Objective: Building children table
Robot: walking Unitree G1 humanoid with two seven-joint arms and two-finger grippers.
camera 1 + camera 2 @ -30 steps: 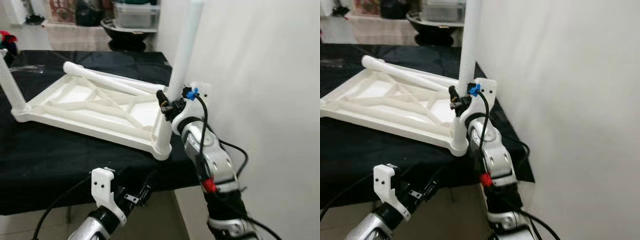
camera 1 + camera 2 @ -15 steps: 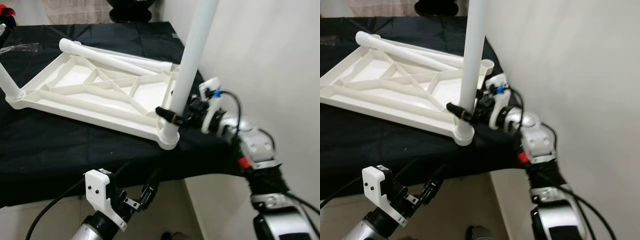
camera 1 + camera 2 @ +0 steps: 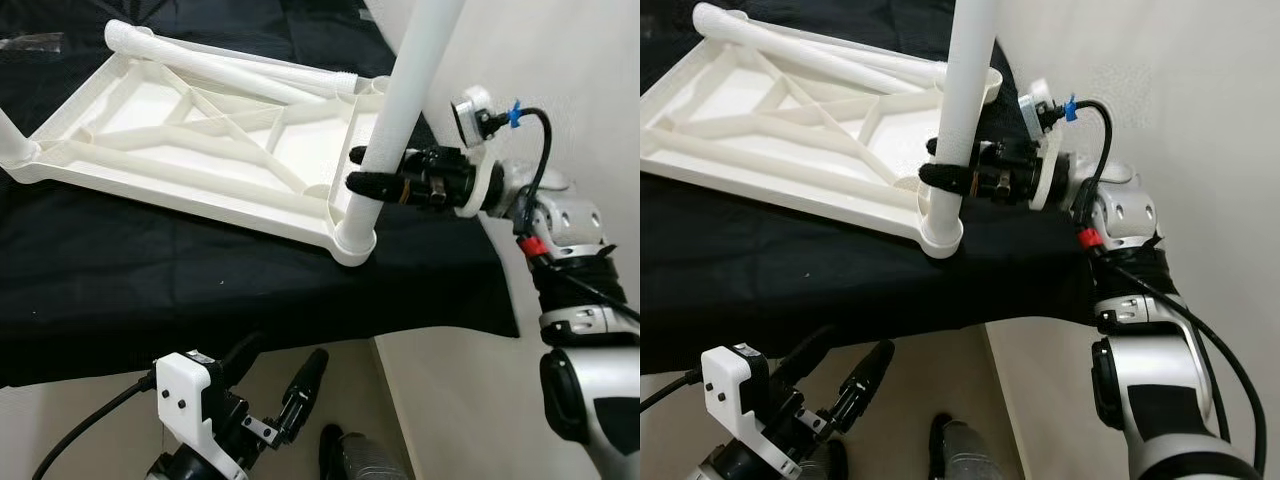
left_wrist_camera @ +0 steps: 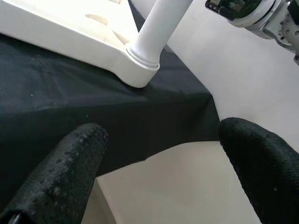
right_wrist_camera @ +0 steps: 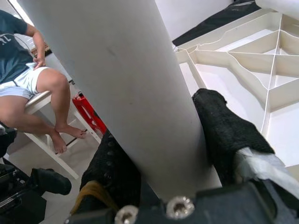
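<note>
The right gripper (image 3: 368, 182) is clamped on the white table leg (image 3: 405, 105), one black finger on each side of the tube, just above the corner socket (image 3: 354, 240) at the bottom of the leg. The leg stands nearly upright but leans a little toward 1 o'clock, its foot sitting in that socket.

The socket belongs to the upturned white tabletop (image 3: 190, 140), which lies ribs-up on the black cloth (image 3: 150, 290) and stretches away toward 10 o'clock. This corner sits close to the cloth-covered edge, with the pale wall (image 3: 560, 80) at 3 o'clock.

The left gripper (image 3: 275, 395) hangs below the edge at 7 o'clock, fingers apart and holding nothing.

The risks, as I judge them: the lean may mean the leg is not fully seated, so a downward push could jam it crooked. A sideways shove from the low grip could slide the unheld tabletop on the cloth, or tip this corner off the edge. Letting go now might let the leg topple.
</note>
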